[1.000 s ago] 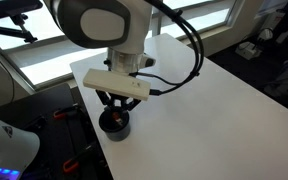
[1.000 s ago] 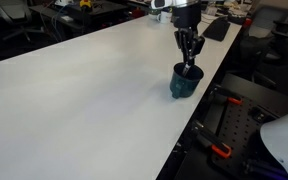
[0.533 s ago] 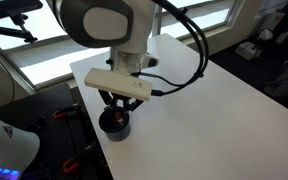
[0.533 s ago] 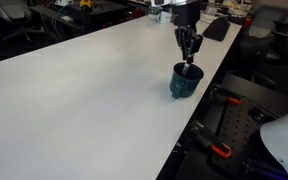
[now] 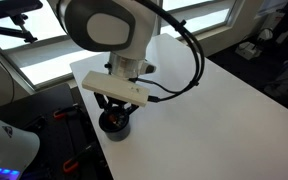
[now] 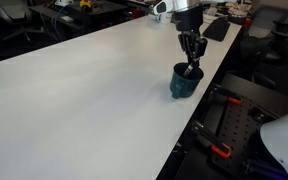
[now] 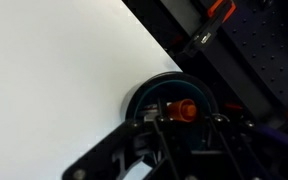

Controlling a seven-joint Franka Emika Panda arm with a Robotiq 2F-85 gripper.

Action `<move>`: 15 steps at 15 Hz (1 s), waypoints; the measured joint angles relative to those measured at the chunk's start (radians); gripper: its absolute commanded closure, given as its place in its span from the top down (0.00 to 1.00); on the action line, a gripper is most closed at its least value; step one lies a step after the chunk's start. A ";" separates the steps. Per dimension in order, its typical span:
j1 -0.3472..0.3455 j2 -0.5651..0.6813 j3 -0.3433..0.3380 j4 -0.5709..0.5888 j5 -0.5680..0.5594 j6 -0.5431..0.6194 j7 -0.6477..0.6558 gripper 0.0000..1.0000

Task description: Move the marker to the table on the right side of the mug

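Note:
The dark blue-grey mug (image 5: 115,125) stands near the edge of the white table (image 5: 209,110); it also shows in an exterior view (image 6: 183,83). The marker stands inside the mug, and only its reddish-orange end (image 7: 185,108) shows, in the wrist view, within the mug's rim (image 7: 136,97). My gripper (image 7: 187,120) hangs straight over the mug with its fingers closed on the marker's end. Both exterior views show the fingertips (image 5: 114,106) (image 6: 192,63) at the mug's mouth. The marker is partly visible in both exterior views.
The mug stands close to the table's edge (image 7: 164,45), with a drop to dark floor equipment with orange-handled clamps (image 7: 216,10) beyond. A keyboard (image 6: 216,28) lies at the table's far end. Wide bare tabletop (image 6: 84,90) stretches away from the mug.
My gripper has moved a little sideways at the mug's mouth. The mug has not moved.

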 measured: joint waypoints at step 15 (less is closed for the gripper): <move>0.002 0.000 0.006 0.001 -0.010 -0.015 0.001 0.37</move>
